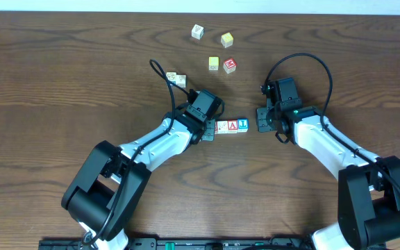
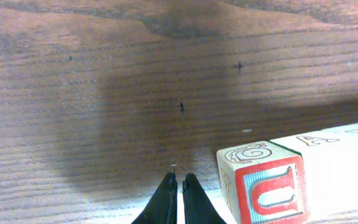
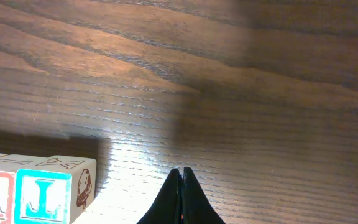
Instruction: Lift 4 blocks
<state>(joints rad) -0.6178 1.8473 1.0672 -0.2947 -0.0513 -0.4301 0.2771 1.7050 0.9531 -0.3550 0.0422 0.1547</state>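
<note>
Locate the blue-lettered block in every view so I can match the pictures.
Overhead: the blue-lettered block sits at the right end of the row of blocks, just right of centre.
Left wrist: not in it; only the row's other end shows, led by the red-framed U block, lower right.
Right wrist: lower left, left of the shut right gripper.
Shared landmark: the row of blocks, seen in all three.

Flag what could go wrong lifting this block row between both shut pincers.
1. The row of alphabet blocks is only lined up end to end; squeezed, it may buckle.
2. The left pincer sits beside the red-framed block, not square on it, and may slip past.
3. The right pincer looks equally offset from the blue-lettered block.
</note>
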